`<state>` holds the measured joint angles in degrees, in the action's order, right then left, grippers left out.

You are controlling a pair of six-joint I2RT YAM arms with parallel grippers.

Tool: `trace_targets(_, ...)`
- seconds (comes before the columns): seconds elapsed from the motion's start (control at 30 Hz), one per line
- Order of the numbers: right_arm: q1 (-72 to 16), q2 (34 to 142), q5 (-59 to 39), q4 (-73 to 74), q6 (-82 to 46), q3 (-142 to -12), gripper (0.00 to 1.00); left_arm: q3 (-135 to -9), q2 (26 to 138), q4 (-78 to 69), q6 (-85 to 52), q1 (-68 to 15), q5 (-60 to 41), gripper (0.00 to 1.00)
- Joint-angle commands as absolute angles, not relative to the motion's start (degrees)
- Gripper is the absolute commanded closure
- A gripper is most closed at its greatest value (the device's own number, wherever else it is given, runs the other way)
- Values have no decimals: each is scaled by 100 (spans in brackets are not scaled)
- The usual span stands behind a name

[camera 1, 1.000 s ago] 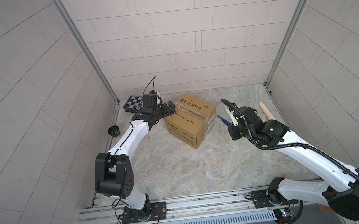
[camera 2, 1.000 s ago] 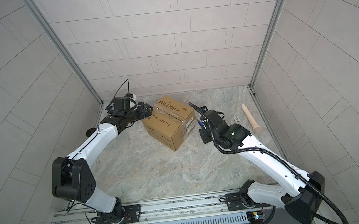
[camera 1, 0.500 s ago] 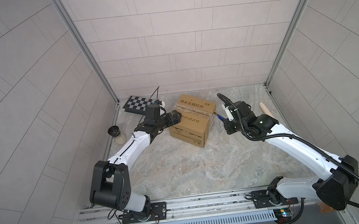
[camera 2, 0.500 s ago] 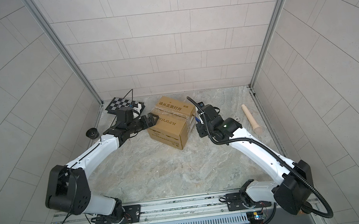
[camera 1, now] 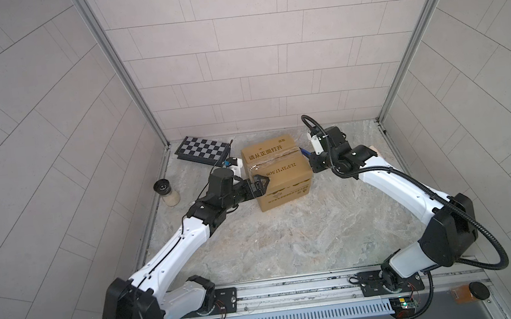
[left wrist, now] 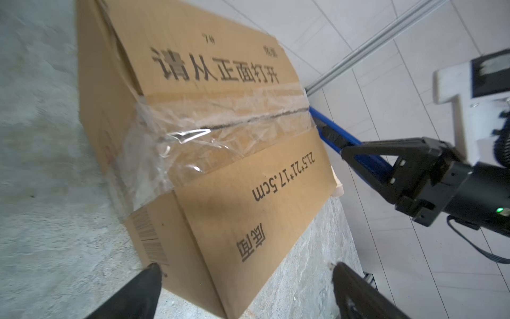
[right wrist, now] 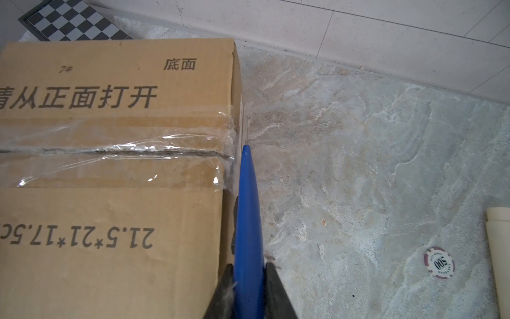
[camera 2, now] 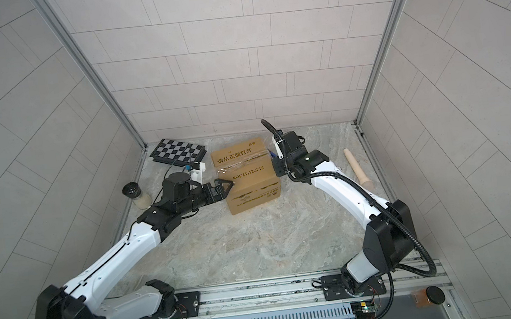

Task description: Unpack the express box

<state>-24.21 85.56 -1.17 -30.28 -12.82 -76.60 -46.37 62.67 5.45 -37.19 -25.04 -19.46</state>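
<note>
Box [camera 1: 276,167] sat back-centre on tabletop [camera 1: 272,236], left hand [camera 1: 260,185] spread wide at its left edge, right hand [right wrist: 249,268] clenched on a blue cutter [right wrist: 247,207] at the taped seam [right wrist: 124,150] end; right wrist view alone showed a poker chip [right wrist: 439,262]; checkered board [camera 1: 203,149] lay behind-left.

Overhead pair, wrists beside express box [camera 1: 276,171]

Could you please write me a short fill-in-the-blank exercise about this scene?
1. The right gripper is shut on a ____ utility knife.
2. The left gripper has its jaws ____ at a corner of the express box.
3. The flat board behind the box has a ____ pattern.
4. The jar near the left wall has a ____ lid.

Missing words: blue; open; checkered; black.
</note>
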Motion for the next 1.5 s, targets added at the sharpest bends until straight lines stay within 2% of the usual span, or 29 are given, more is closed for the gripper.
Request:
trace_targets(0.0, -2290, 8160, -46, -3223, -1178, -7707, 100, -4827, 5990, 941, -3428, -2112, -1753, 0)
trace_targets(0.17, -2284, 7378, 34, -3729, -1395, -7288, 100, -5425, 6495, 1114, -2903, -1408, -2099, 0)
trace_targets(0.33, -2285, 6462, 106, -4515, -1727, -6787, 100, -6265, 7543, 751, -2682, -1051, -2328, 0)
trace_targets(0.57, -2320, 5621, -128, -5830, -1774, -6676, 100, -7763, 9208, 584, -2541, -984, -2612, 0)
trace_targets(0.77, -2355, 5321, -1028, -5883, -1856, -6401, 100, -8011, 9913, -33, -2799, -1001, -2747, 0)
trace_targets(1.0, -2390, 5527, -1460, -5254, -2087, -6258, 100, -8024, 10103, -132, -2587, -1278, -2897, 0)
trace_targets(1.13, -2386, 5713, -1340, -4992, -2156, -6318, 100, -7851, 10042, -183, -2518, -1440, -3044, 0)
trace_targets(1.3, -2390, 5925, -1157, -4576, -2284, -6321, 100, -7319, 9799, -410, -2672, -1588, -3307, 0)
trace_targets(1.47, -2390, 6280, -1143, -4204, -2244, -6401, 100, -6494, 9100, -431, -2680, -1692, -3363, 0)
